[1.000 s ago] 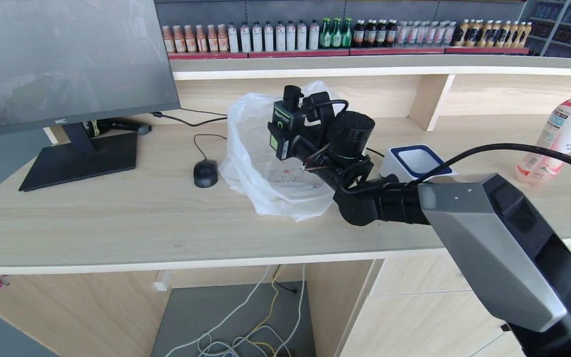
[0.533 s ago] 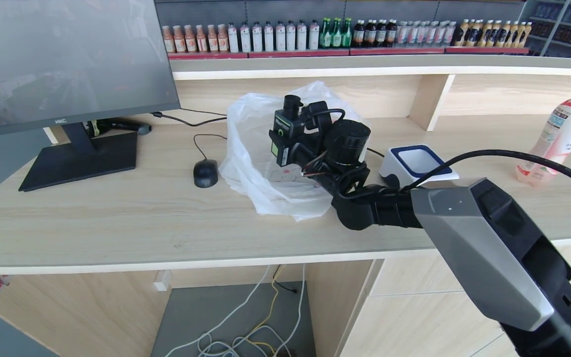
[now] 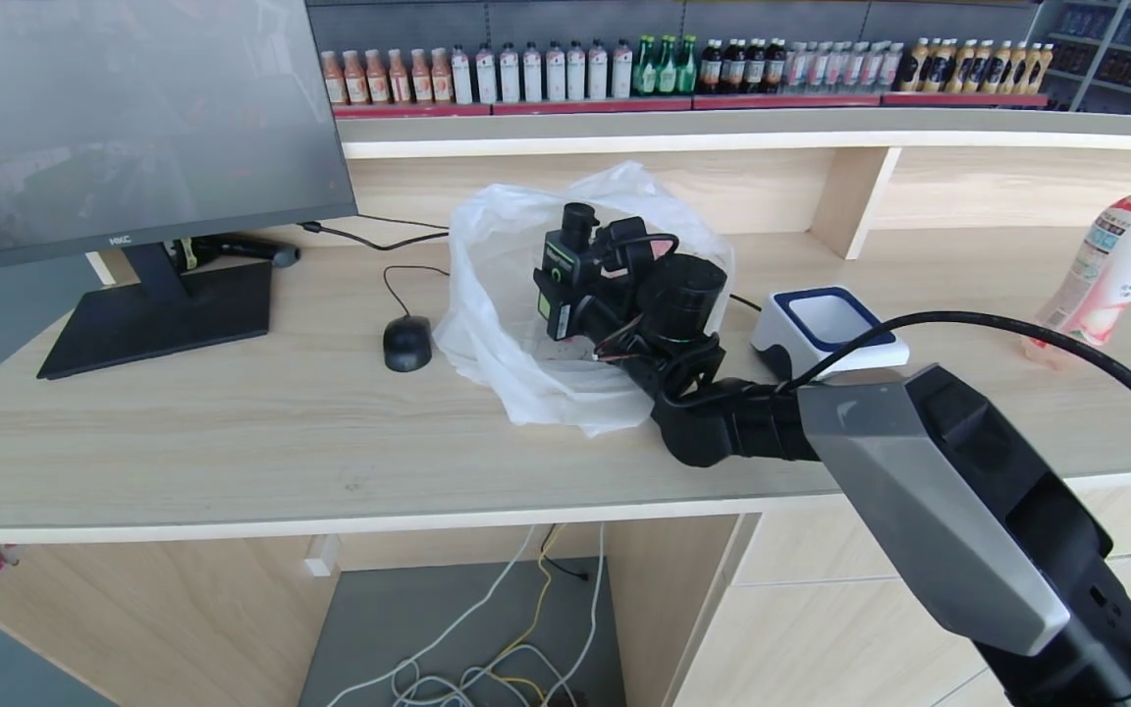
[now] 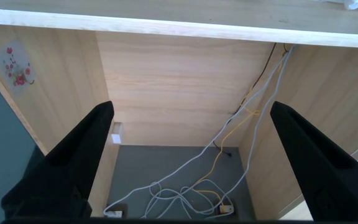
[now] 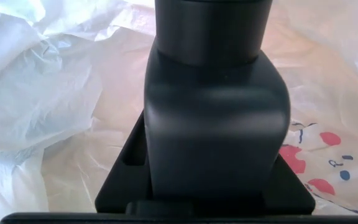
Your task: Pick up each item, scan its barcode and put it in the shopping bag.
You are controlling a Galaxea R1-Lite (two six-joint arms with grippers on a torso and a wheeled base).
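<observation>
Right gripper point(image 3: 590, 295) sits inside the shopping bag point(image 3: 502, 255), middle of the counter point(image 3: 232, 432), likely to drop an item; cannot tell its grip. Left gripper point(image 4: 191, 106) hangs wide, idle.

Pale wood-grain bench point(image 3: 232, 422), matt and smooth. Thin crinkled translucent plastic shopping bag point(image 3: 497, 285). Glossy clear plastic bottle point(image 3: 1110, 265). Matt black plastic mouse point(image 3: 407, 343); glossy dark monitor screen point(image 3: 134, 118).

Setting: retail shop, checkout station. Evidence: wooden counter point(image 3: 232, 432) carrying monitor point(image 3: 134, 118), mouse point(image 3: 407, 343), barcode scanner point(image 3: 828, 325), white shopping bag point(image 3: 526, 295); shelves of bottled drinks point(image 3: 683, 69) along the wall behind.
</observation>
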